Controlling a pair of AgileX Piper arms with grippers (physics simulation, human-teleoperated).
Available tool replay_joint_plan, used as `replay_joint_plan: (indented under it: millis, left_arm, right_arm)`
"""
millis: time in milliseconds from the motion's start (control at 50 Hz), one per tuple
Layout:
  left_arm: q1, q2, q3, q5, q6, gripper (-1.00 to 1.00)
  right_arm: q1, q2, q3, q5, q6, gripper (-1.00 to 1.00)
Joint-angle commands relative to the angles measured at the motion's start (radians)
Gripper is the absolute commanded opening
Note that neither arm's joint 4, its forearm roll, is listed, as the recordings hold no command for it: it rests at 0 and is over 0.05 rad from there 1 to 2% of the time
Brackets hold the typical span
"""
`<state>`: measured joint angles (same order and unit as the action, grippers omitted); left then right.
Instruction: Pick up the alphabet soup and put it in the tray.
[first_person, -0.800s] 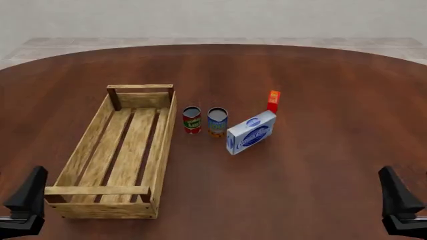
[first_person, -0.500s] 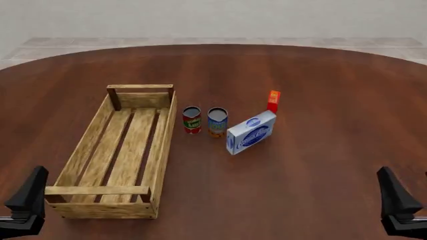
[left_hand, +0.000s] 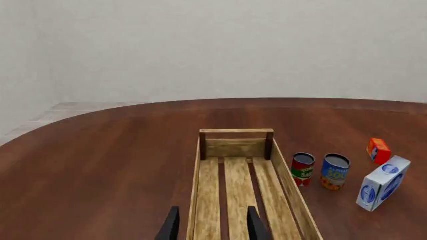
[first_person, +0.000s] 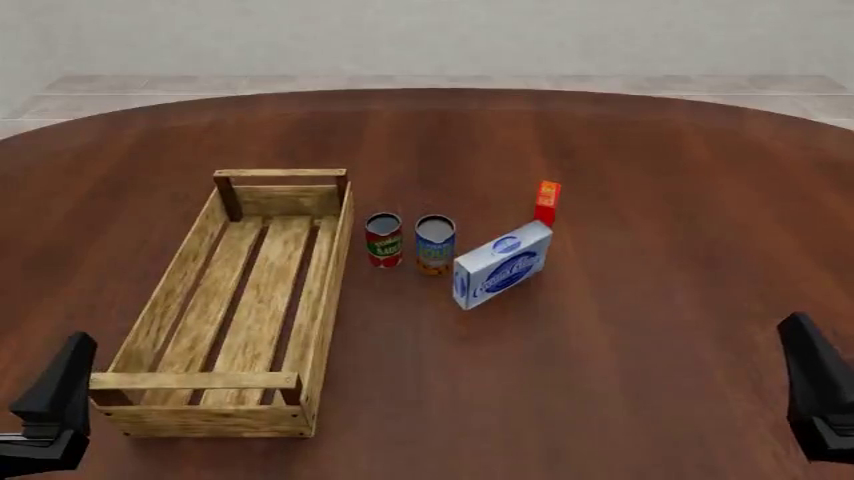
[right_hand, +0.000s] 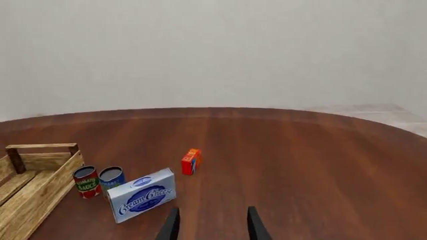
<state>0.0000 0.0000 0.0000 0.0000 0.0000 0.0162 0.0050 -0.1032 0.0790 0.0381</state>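
- The alphabet soup (first_person: 435, 243) stood upright on the table (first_person: 641, 330), near the middle, with nothing holding it.
- A red and green can (first_person: 384, 239) stood just beside it, between the soup and the tray (first_person: 200, 381).
- On the soup's other side stood a white and blue box (first_person: 502, 264), close to it. In the right wrist view this box (right_hand: 141, 195) covered the lower part of the soup (right_hand: 112, 176).
- A small orange box (first_person: 547, 201) stood just behind the white and blue box.
- The tray lay close to the left gripper's tips but well apart from the right gripper's, with its long side going away from the arms. Nothing was in it.
- The left gripper (left_hand: 211, 226) sat low at the near left corner, pointing down the length of the tray (left_hand: 236, 132). Its two fingers were spread apart with nothing between them.
- The right gripper (right_hand: 211, 226) sat low at the near right corner, far from the soup. Its fingers were spread apart too, holding nothing.
- In the front view only a dark piece of each gripper showed at the bottom corners, cut off by the edge.
- The words on the soup label were too small to read.
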Motion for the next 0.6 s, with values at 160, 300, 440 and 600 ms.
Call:
replay_joint_plan:
  millis: [160, 300, 440, 600]
  left_arm:
    - [0.0, 0.0, 0.0, 0.0, 0.0, 1.0]
    - [0.0, 0.0, 0.0, 0.0, 0.0, 1.0]
    - [0.0, 0.0, 0.0, 0.0, 0.0, 1.0]
    - [0.0, 0.0, 0.0, 0.0, 0.0, 1.0]
  right_arm:
    - [0.09, 0.235, -0.365, 0.106, 0.027, 1.0]
    - [0.094, 0.467, -0.574, 0.198, -0.075, 1.0]
    - [0.196, 0.653, -0.789, 0.286, -0.029, 1.0]
    - [0.261, 0.896, -1.038, 0.367, -0.265, 1.0]
